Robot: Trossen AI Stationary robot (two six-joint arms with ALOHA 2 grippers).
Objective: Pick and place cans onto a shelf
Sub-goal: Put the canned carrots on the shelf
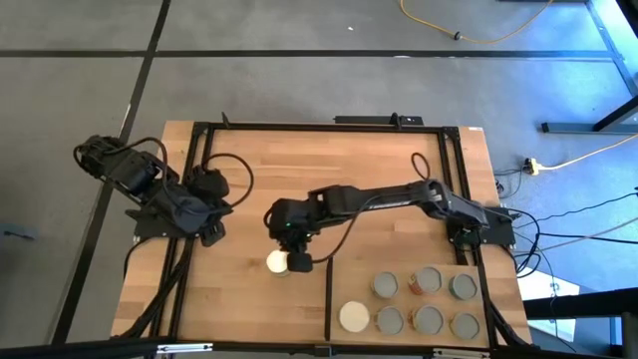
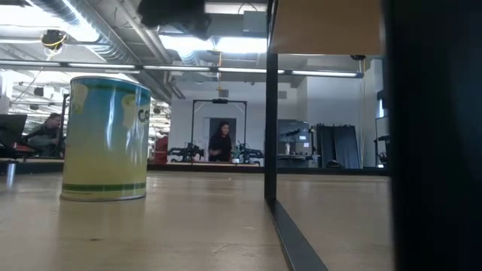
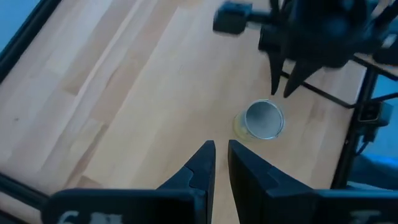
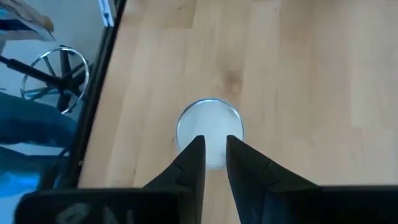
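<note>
A wide can with a cream-white top (image 1: 276, 262) and yellow-green sides (image 2: 105, 139) stands upright on its base on the tabletop, left of the shelf. My right gripper (image 1: 296, 257) hangs above it, fingers part open, pointing down over the can's top (image 4: 208, 127). The low view shows clear air between the gripper (image 2: 173, 13) and the can. The shelf (image 1: 344, 289), a light-wood panel with a black strip (image 1: 329, 299) on its left side, holds several cans (image 1: 427, 281) at the near right. My left gripper (image 1: 213, 235) is shut and empty at the table's left.
On the shelf stand several grey-topped cans and one cream-topped can (image 1: 354, 317). The black table frame (image 1: 199, 179) runs along the left, and cables lie by it. Bare wood (image 1: 379, 160) lies at the far middle. A person (image 2: 221, 141) stands far off in the room.
</note>
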